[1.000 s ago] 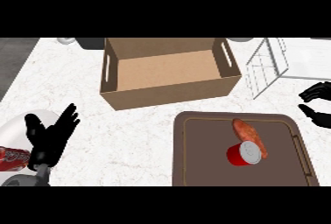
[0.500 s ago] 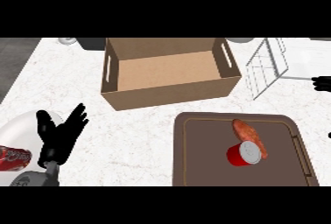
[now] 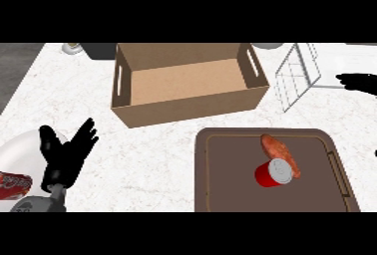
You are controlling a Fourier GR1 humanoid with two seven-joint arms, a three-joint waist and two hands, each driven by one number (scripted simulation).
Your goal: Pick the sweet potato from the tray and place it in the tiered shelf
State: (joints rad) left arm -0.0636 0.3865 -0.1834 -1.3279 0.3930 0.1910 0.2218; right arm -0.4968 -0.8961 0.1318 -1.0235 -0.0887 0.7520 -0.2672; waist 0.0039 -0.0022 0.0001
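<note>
The orange-brown sweet potato point(image 3: 278, 149) lies on the brown tray point(image 3: 228, 194) at the lower right, its near end touching a red can point(image 3: 274, 173) that stands on the same tray. The wire tiered shelf point(image 3: 298, 75) stands at the upper right, beside the cardboard box. Only part of my right hand point(image 3: 359, 82) shows at the right edge, next to the shelf and well above the tray, with its fingers straight and nothing held. At the lower left my left hand point(image 3: 66, 155) rests open, fingers up.
An open cardboard box point(image 3: 184, 82) stands behind the tray, left of the shelf. A white plate point(image 3: 22, 152) with a red object point(image 3: 11, 184) on it sits at the left edge, beside my left hand. Bare marble counter lies between box and left hand.
My right hand has moved up along the right edge, from beside the tray's far corner to beside the wire shelf. The left hand has hardly shifted. Sweet potato and can are unmoved.
</note>
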